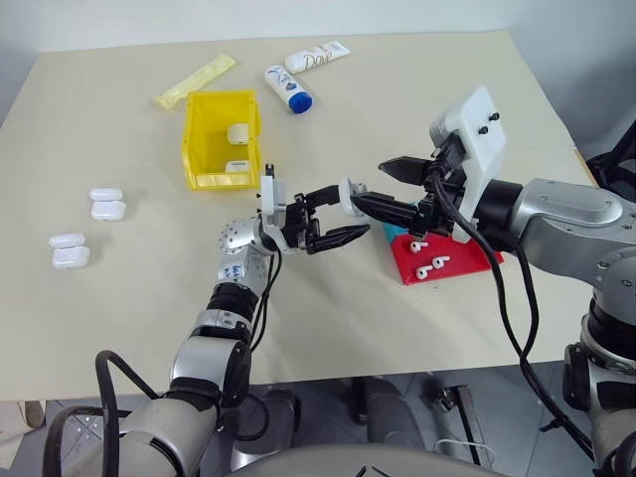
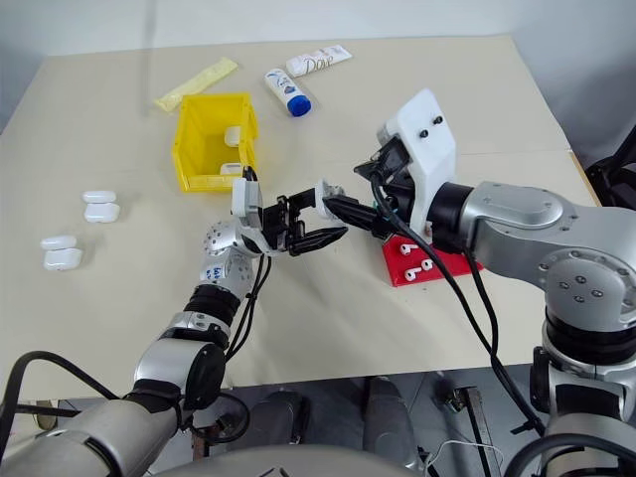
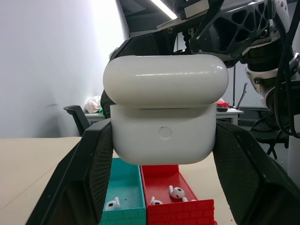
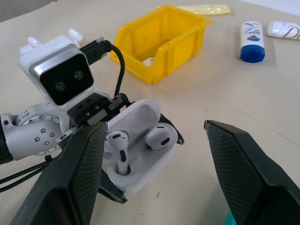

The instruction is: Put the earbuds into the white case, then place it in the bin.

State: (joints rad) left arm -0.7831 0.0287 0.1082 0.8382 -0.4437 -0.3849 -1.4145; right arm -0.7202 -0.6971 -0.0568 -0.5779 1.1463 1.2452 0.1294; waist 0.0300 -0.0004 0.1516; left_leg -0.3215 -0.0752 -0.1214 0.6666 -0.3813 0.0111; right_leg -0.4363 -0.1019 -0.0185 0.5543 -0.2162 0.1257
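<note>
Two earbuds (image 4: pixel 140 145) are seen seated in the open white case (image 4: pixel 140 150), clamped mid-air by the left gripper (image 1: pixel 333 214) and facing the right gripper (image 1: pixel 393 189), held wide just beside its lid, nearer than the bin (image 1: pixel 221 139).

- The blue tray (image 3: pixel 125 197) is cut off by the left wrist view's lower edge, and the white case (image 3: pixel 164 136) covers its far end.
- In the head views the right gripper (image 1: pixel 383 189) covers only part of the case.
- The bin (image 1: pixel 221 139) walls hide part of the cases inside.
</note>
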